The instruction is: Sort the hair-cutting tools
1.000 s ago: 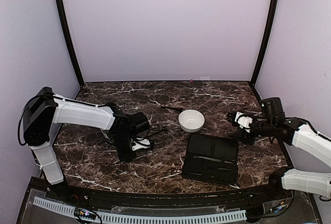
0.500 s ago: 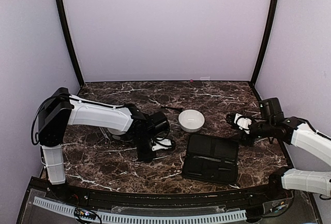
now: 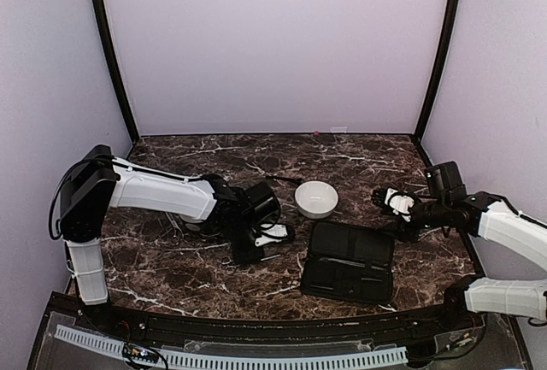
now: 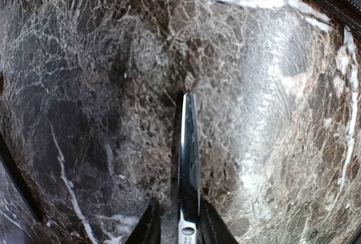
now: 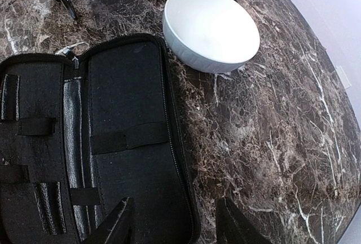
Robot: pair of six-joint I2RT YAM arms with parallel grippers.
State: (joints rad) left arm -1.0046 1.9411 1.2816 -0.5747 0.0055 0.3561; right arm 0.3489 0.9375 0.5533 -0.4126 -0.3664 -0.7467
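Now that my left arm has swung in from the left side of the tabletop (image 3: 205, 278), its hand (image 3: 267, 237) sits low just beside the left edge of the open black case (image 3: 348, 261). The case lies toward the near edge, right of the middle. Between the fingers (image 4: 151, 228) a pair of scissors (image 4: 189, 159) points blades-out, close over the marble. The fingers have begun to ease apart, and I cannot tell whether they still pinch the scissors or have let them go. I read this as a drop-off beside the case, so one tool looks nearly placed. My right hand (image 5: 175, 230) has stayed put near the case's far right corner, released and with nothing in it. Beyond the case stands a white bowl (image 3: 316, 198), which looks empty. Past it a thin dark stick (image 3: 279, 179) lies toward the far edge, not yet sorted.
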